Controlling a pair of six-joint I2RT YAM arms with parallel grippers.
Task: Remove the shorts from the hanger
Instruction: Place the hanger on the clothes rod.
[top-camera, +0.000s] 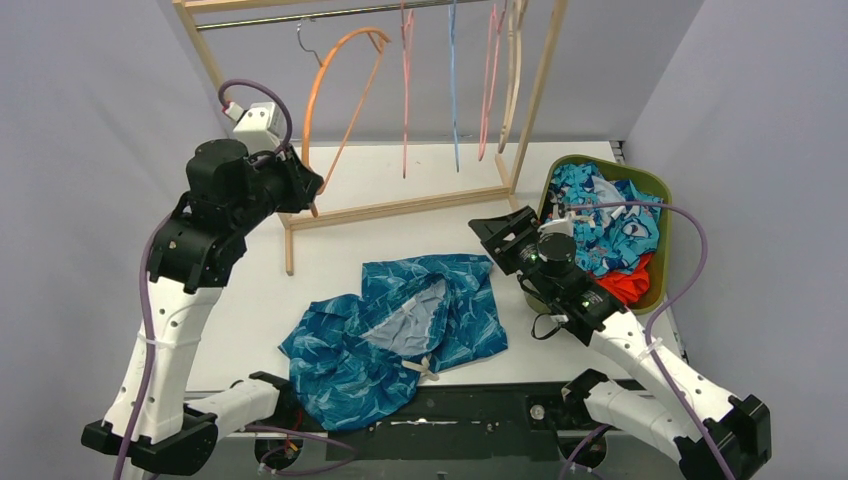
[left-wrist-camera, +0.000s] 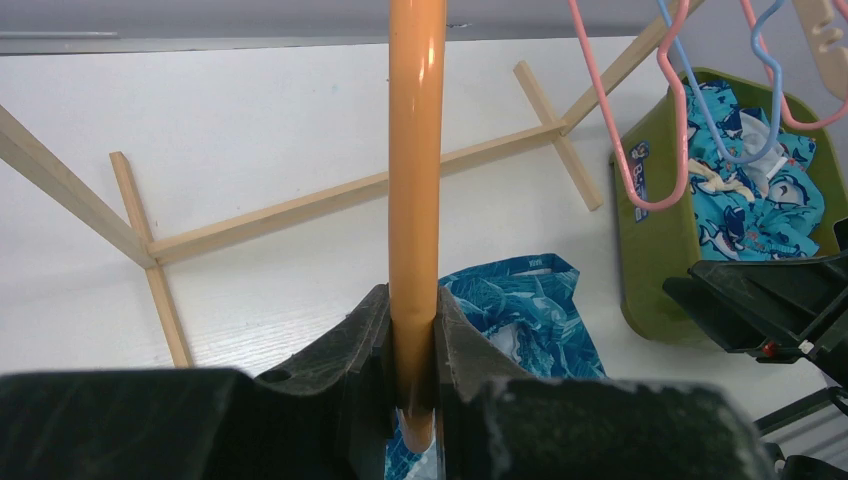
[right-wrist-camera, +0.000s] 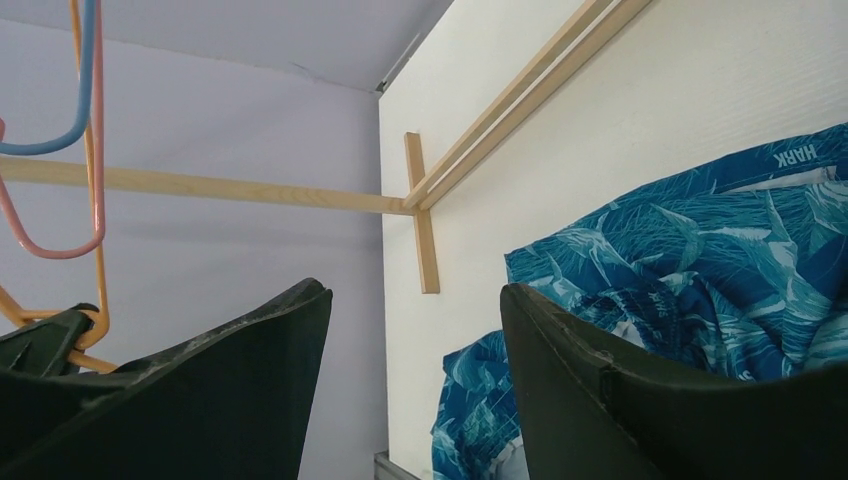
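Note:
The teal leaf-print shorts lie crumpled on the table near its front edge, off any hanger; they also show in both wrist views. A bare orange hanger hangs from the rack's rail, tilted toward the left. My left gripper is shut on the hanger's lower end, and the orange bar runs straight up from between the jaws. My right gripper stands open and empty, just right of the shorts and left of the bin.
A wooden clothes rack stands at the back, with pink, blue and cream bare hangers on its rail. A green bin at the right holds turquoise cartoon-print shorts and orange-red shorts.

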